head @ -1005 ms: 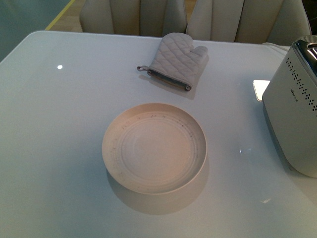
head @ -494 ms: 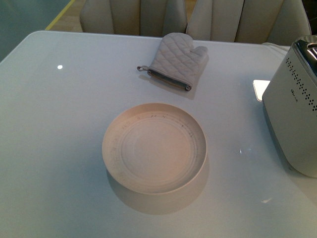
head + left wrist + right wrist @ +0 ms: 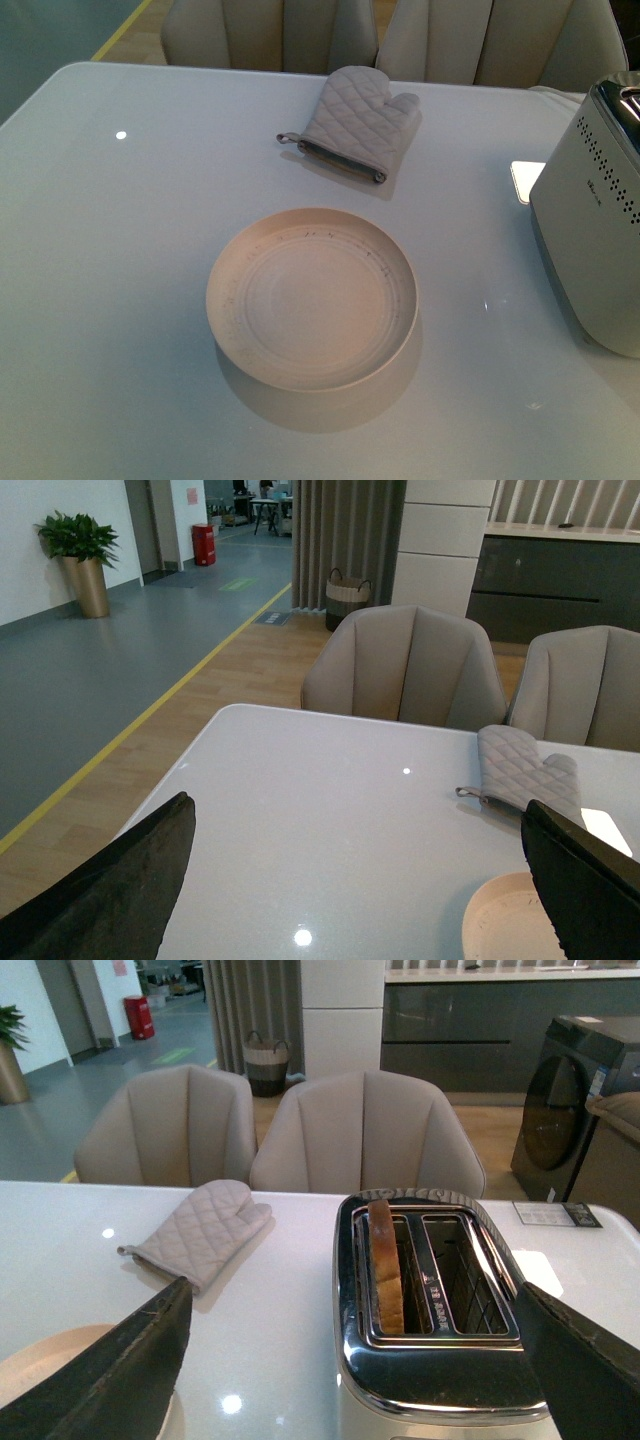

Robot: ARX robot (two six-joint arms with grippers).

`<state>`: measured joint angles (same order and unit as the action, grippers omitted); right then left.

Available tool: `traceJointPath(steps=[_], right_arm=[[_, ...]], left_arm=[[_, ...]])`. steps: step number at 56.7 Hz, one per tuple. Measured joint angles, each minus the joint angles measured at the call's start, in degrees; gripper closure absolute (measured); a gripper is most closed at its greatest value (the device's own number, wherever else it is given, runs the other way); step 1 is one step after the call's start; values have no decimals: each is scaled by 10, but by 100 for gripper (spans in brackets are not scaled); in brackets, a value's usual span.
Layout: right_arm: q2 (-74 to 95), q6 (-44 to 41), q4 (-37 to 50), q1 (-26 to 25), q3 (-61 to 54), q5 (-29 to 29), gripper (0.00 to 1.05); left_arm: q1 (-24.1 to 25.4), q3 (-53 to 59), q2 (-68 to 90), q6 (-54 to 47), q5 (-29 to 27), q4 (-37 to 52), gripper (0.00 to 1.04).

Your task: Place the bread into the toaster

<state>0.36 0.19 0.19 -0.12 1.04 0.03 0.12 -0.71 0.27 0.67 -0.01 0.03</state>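
Observation:
The off-white toaster (image 3: 600,230) stands at the table's right edge. In the right wrist view the toaster (image 3: 430,1380) shows its chrome top and two slots. A slice of bread (image 3: 384,1265) stands upright in one slot, its brown crust showing; the other slot is empty. My right gripper (image 3: 350,1380) is open and empty, above and in front of the toaster. My left gripper (image 3: 355,890) is open and empty over the table's left part. The cream plate (image 3: 312,297) sits empty at the table's middle. Neither arm shows in the front view.
A grey quilted oven mitt (image 3: 360,125) lies at the back of the table, also in the left wrist view (image 3: 525,770) and the right wrist view (image 3: 195,1232). Beige chairs (image 3: 400,35) stand behind the table. The plate's rim (image 3: 500,920) shows beside my left gripper.

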Motion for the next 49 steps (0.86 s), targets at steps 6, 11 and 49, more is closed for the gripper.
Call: traceJointPath(steps=[6, 11, 49], right_arm=[[0, 0, 0, 0, 0, 0, 9], [0, 0, 0, 0, 0, 0, 9], [0, 0, 0, 0, 0, 0, 9]], left_arm=[[0, 0, 0, 0, 0, 0, 7], [0, 0, 0, 0, 0, 0, 7], [0, 0, 0, 0, 0, 0, 7]])
